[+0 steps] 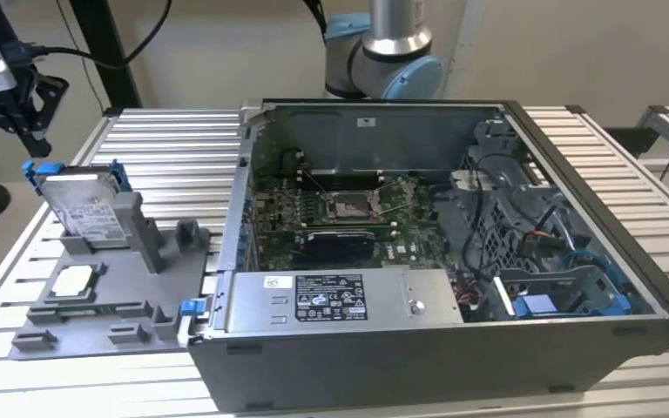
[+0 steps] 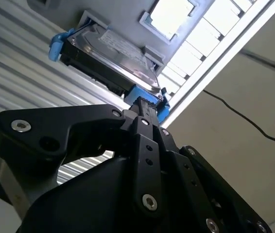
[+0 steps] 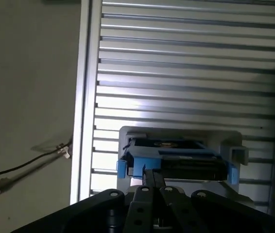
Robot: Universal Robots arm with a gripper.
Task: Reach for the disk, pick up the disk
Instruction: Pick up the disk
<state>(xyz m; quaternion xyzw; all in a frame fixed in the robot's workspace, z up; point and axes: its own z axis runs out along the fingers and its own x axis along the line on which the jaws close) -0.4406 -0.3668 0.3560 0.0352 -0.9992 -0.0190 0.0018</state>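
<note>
Inspecting gripper (image 1: 29,122): found narrow, tips drawn together, nothing held. Confirmed the same on gripper (image 2: 141,103) in second wrist view and gripper (image 3: 151,174) in first wrist view, with black linkage converging to one closed tip. Noted no contact with any object.

Placed gripper above disk (image 1: 79,207) and somewhat toward the exterior view's left of it, with clear air between tips and blue bracket (image 1: 35,170). Observed, in both wrist views, tips aimed at the bracket end of disk (image 2: 111,51), near but apart.

Located disk standing on edge, leaning slightly, seated in a slot of grey fixture (image 1: 125,300), label face showing in exterior view. Found white chip (image 1: 73,279) lying flat on same fixture, nearer the camera than disk and apart from it. Recorded fixture resting on slatted table (image 1: 166,139), just beside open case (image 1: 428,374), on the exterior view's left of it. Sighted arm (image 1: 393,43) rising behind case.

Assessed progress as follows. Reach: judged well advanced, gripper lined up over disk, gap not yet closed. Pick-up: not begun, disk untouched and fully seated in fixture. Outstanding: contact, grip, lift.
</note>
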